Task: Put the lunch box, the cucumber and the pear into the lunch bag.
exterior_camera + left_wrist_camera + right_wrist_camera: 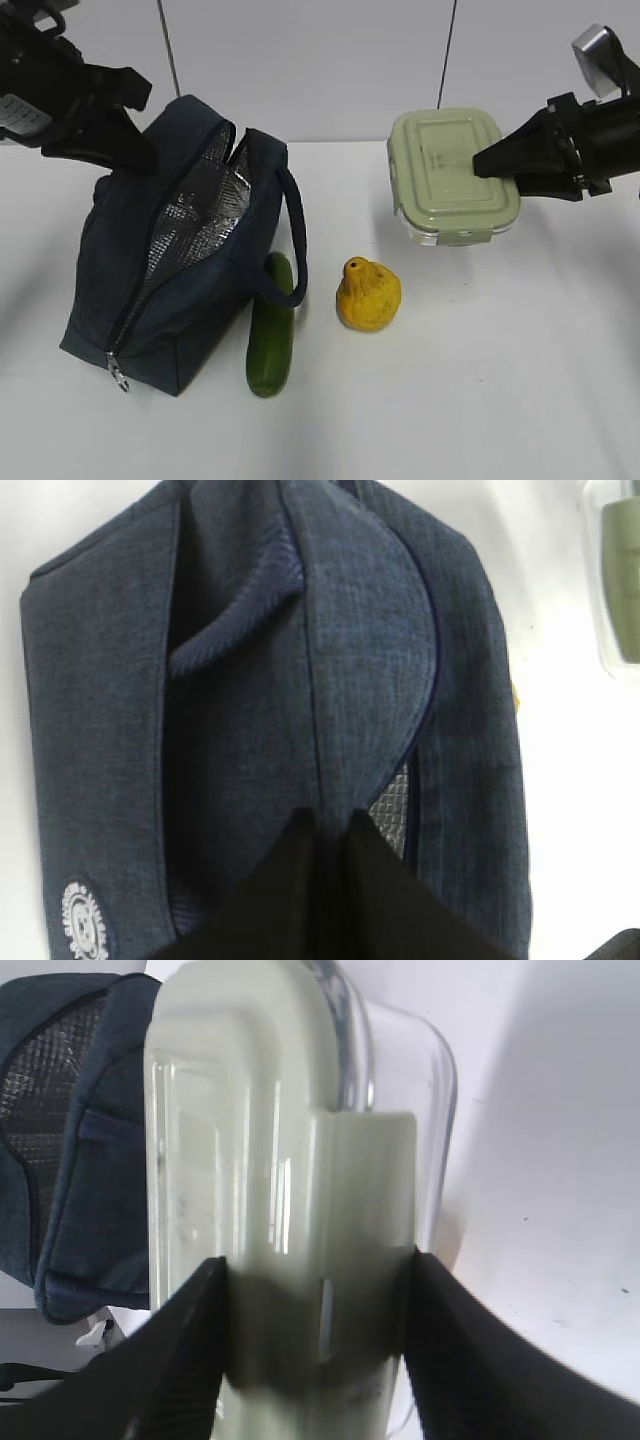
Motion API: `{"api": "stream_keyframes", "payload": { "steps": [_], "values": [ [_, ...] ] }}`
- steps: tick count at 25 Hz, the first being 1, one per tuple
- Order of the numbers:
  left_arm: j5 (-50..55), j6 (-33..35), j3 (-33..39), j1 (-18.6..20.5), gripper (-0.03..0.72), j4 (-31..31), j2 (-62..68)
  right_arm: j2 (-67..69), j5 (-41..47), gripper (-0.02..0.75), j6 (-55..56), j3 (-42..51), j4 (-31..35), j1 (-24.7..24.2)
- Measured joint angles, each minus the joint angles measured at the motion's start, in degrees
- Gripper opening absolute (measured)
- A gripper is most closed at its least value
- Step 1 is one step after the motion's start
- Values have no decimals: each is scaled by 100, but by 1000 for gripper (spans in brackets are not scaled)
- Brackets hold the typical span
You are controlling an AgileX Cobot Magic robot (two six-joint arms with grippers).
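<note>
The right hand [485, 160] is clamped on the lunch box [452, 175], at 2 o'clock from the pear [368, 294]. The left hand [330, 832] is pinched together on the open lunch bag [175, 255]; the cucumber [272, 335] lies just beside the bag.

We count one lunch bag [170, 270], one lunch box [452, 175], one cucumber [271, 335] and one pear [368, 294]. We also count two grippers: left [140, 135], right [490, 160].
</note>
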Motion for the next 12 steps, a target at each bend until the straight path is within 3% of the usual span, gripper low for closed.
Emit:
{"api": "stream_keyframes", "payload": {
  "steps": [7, 12],
  "values": [
    [-61, -9, 0, 0, 1, -246, 108, -348, 0, 393, 126, 22, 260, 97],
    [-73, -19, 0, 0, 1, -282, 108, -459, 25, 393, 152, 22, 613, 532]
  ]
}}
